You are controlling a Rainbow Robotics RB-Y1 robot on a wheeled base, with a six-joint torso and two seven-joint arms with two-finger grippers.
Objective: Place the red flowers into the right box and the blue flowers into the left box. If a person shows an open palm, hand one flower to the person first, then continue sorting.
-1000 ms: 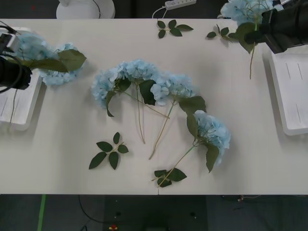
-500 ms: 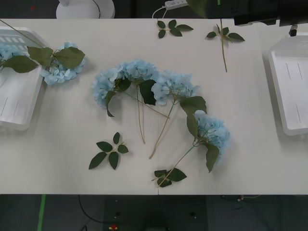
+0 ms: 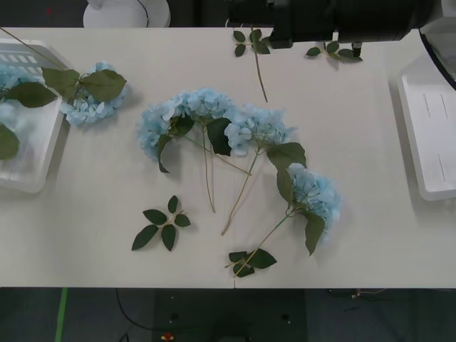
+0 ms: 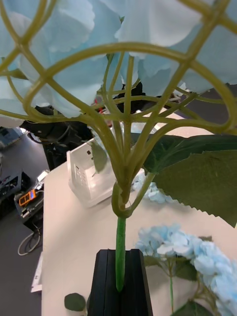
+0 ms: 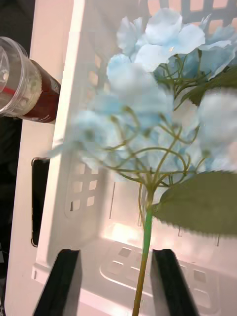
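My right gripper [image 4: 120,284] is shut on the green stalk of a blue flower [image 4: 74,74]. The right arm [image 3: 335,18] reaches along the table's far edge, and the held stalk [image 3: 258,68] hangs below it. My left gripper [image 5: 116,284] is open above the left box [image 5: 74,148], with a blurred blue flower [image 5: 148,123] and its stalk loose between the fingers. Four blue flowers [image 3: 214,117] lie mid-table. One more [image 3: 89,105] rests at the left box's [image 3: 28,153] rim. The right box [image 3: 431,142] holds nothing. Red flowers are out of view.
Loose green leaf sprigs lie at the table's front [image 3: 162,224], front middle [image 3: 249,261] and far edge [image 3: 333,51]. A clear cup of red drink [image 5: 24,89] stands beside the left box. A white power strip lies beyond the far edge.
The right arm has swung left along the far edge, carrying its blue flower. The left arm has left the front view, and a blue flower now sits lower in the left box.
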